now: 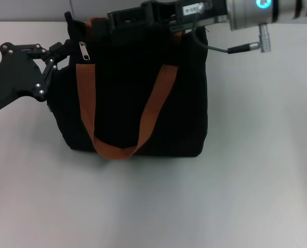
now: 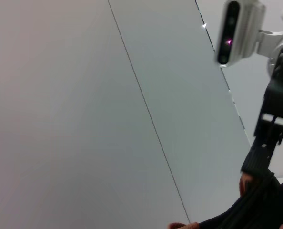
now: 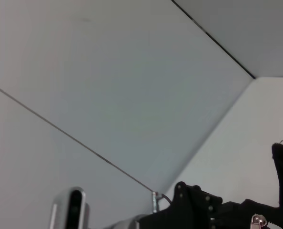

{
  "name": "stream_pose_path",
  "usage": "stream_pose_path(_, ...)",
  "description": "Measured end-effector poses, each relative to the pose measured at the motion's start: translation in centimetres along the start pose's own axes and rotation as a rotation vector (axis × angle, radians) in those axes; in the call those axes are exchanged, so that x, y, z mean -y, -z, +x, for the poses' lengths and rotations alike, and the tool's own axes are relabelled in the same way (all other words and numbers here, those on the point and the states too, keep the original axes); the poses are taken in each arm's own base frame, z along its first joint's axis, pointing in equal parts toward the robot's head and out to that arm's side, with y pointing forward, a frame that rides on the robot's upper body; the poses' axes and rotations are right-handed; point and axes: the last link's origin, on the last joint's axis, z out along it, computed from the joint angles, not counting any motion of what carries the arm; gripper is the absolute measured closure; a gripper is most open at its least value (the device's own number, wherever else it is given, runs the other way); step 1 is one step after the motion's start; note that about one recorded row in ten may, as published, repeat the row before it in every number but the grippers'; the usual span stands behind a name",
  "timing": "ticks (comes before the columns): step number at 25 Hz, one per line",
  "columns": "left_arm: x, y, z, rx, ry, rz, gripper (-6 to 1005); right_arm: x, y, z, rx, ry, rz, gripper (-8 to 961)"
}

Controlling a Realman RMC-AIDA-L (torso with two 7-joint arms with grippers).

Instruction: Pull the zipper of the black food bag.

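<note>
Head view: one black food bag, one zipper.

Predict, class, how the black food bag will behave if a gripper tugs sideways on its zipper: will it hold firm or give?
The black food bag is fabric, so its rim would probably flex. It stands boxy, so likely keeps its shape somewhat. The left gripper sits at the corner beside the zipper, which may brace it against sliding.
</note>
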Motion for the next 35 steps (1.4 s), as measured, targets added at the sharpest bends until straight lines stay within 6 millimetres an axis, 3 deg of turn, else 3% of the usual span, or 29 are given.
stream_pose_path(10,0.0,-0.3,0.1,-0.008,0.008,-0.008,957,-0.5,-3.0,-0.7,-0.066,0.023,0.073,149)
stream_pose_path(30,-0.1,-0.5,0.6,-0.038,0.007,-0.024,948,-0.2,-4.5,-0.9,-0.07,0.035,0.132,185)
stream_pose_path(35,0.5,-1.5,1.0,-0.045,0.026,-0.029,945,-0.5,-4.7,-1.1,-0.078,0.045,0.122,194)
